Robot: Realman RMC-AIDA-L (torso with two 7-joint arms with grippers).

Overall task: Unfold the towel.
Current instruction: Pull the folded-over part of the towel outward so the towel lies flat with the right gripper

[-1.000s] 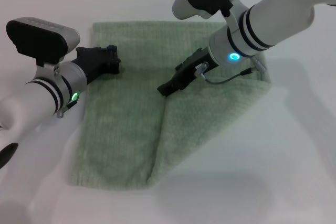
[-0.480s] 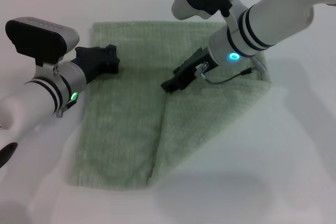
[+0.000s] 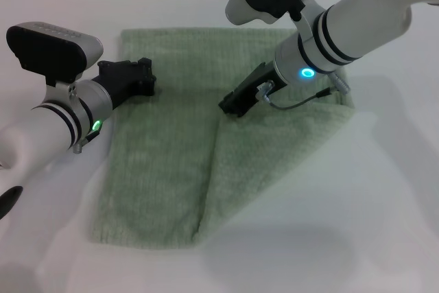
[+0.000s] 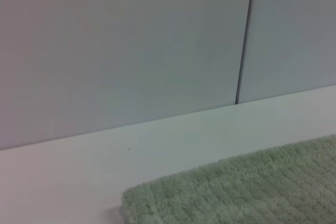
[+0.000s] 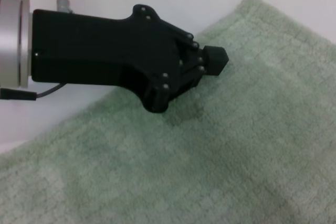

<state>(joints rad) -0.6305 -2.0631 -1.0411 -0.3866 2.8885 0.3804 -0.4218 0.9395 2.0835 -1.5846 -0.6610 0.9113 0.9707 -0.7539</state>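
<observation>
The pale sage-green towel [image 3: 164, 162] lies flat on the white table [image 3: 384, 224]. Its right part is a folded-over flap whose edge runs from the towel's middle down to the near hem. My right gripper [image 3: 226, 106] hovers low over the towel's middle, at the top of that flap edge. In the right wrist view its fingertips [image 5: 216, 60] are partly open and closing just above the cloth [image 5: 236, 156], holding nothing. My left gripper [image 3: 146, 77] rests on the towel's far left part. The left wrist view shows mostly wall and white table, with a towel corner [image 4: 252, 187] at the lower right.
The table has bare white surface to the right of and in front of the towel. A grey wall [image 4: 131, 40] with a vertical seam rises behind the table's far edge.
My right gripper has partly closed, staying at the top of the flap edge. The towel and the left arm have not moved.
</observation>
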